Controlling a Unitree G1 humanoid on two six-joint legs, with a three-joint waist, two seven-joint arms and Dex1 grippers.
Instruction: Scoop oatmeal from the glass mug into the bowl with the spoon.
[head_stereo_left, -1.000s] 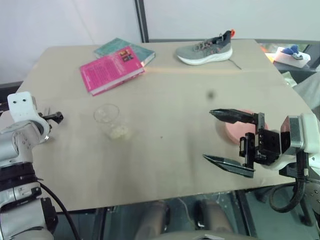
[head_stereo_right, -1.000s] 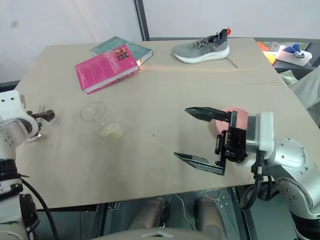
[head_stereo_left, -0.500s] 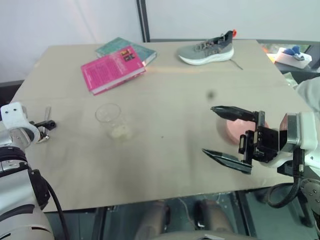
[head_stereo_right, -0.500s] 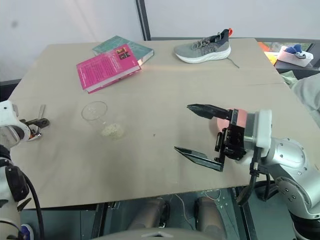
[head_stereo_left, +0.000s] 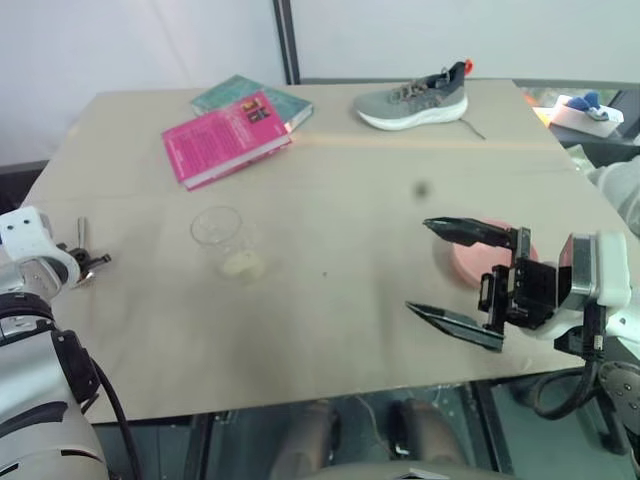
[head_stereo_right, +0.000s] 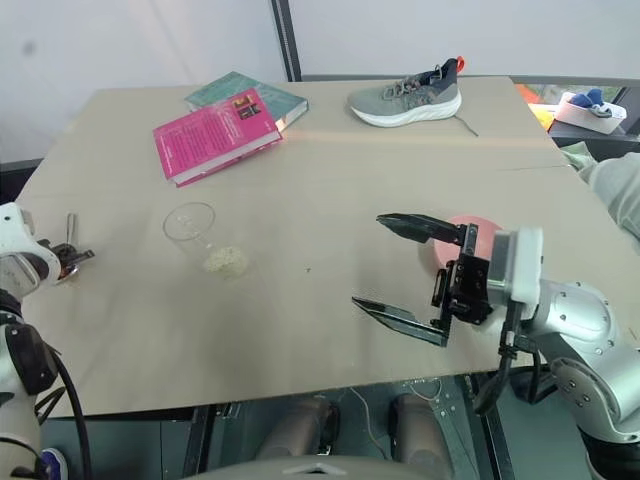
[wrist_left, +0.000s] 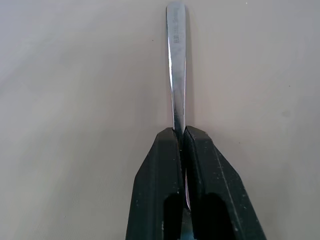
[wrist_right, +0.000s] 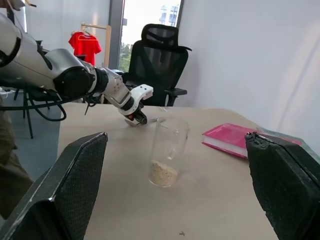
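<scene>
Tabletop scene, left to right. At the left edge of the matte beige table (head_stereo_left: 330, 330), the left gripper (wrist_left: 182, 131) has its two black fingers pressed together on the spoon (wrist_left: 177, 65), a slim polished-metal utensil lying flat on the surface; its long handle projects beyond the fingertips, and faint stamped marks on it cannot be read. Further right stands the glass mug (head_stereo_left: 218, 238), a thin-walled clear cylinder, upright, holding a small heap of pale flaky oatmeal (head_stereo_left: 242, 265) at its bottom. Behind it lie two books, a glossy magenta book (head_stereo_left: 226, 137) with cover print too small to read, overlapping a teal book (head_stereo_left: 253, 98). Toward the far right edge rests a grey knit sneaker (head_stereo_left: 414, 97) with a white sole and orange heel tab. The right gripper (head_stereo_left: 464, 283) hovers above the near right part of the table, its textured black fingers spread wide and holding nothing; behind it sits the bowl (head_stereo_left: 470, 260), round, matte, salmon-pink, partly hidden.
</scene>
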